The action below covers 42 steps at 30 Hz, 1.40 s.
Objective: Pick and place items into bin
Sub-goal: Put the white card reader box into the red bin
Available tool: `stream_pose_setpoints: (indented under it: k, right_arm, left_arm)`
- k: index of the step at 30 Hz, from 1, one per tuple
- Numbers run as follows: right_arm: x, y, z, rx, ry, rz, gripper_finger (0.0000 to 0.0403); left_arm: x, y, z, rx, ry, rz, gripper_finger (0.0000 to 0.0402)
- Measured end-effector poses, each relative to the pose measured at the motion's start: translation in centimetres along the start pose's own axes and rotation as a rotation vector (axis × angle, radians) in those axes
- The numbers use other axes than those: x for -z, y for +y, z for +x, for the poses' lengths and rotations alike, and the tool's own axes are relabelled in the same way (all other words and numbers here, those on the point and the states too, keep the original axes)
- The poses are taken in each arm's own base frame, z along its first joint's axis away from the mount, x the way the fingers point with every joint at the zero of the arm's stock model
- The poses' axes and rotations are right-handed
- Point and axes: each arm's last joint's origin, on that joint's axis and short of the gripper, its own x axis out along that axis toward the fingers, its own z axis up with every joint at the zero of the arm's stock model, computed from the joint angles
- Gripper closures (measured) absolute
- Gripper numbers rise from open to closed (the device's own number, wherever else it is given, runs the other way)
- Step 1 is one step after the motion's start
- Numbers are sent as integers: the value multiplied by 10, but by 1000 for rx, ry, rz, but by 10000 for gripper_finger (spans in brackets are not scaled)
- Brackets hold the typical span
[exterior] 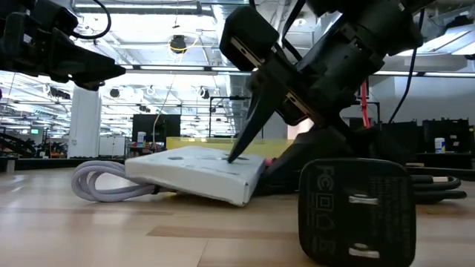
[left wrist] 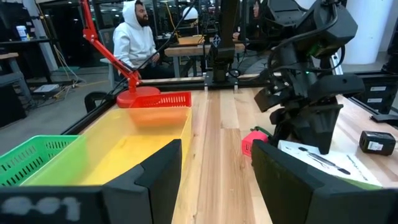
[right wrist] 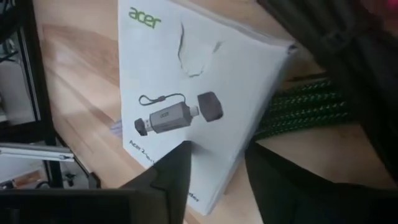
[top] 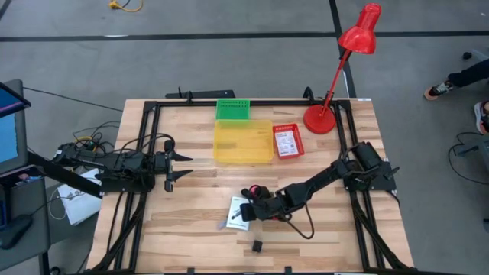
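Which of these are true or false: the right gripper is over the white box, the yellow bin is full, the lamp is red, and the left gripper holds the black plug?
1. The right gripper is down at the white box. True.
2. The yellow bin is full. False: it looks empty.
3. The lamp is red. True.
4. The left gripper holds the black plug. False: it hangs open near the bin, and the plug lies on the table.
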Motion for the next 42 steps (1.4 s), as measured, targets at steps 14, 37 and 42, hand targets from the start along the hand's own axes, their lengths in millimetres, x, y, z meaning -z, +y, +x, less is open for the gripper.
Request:
stream_pose_setpoints:
  k: [14,37,42]
  right_arm:
    - [0,0,0,-6,-3,-13,397]
    - [7,22,-4,-71,13,-79,403]
    - [7,28,-6,-56,12,-95,403]
  left_arm:
    - [0,0,0,0,-1,-8,217]
    - [0,0,0,0,-1,-13,217]
    - [0,0,0,0,-1,0,217]
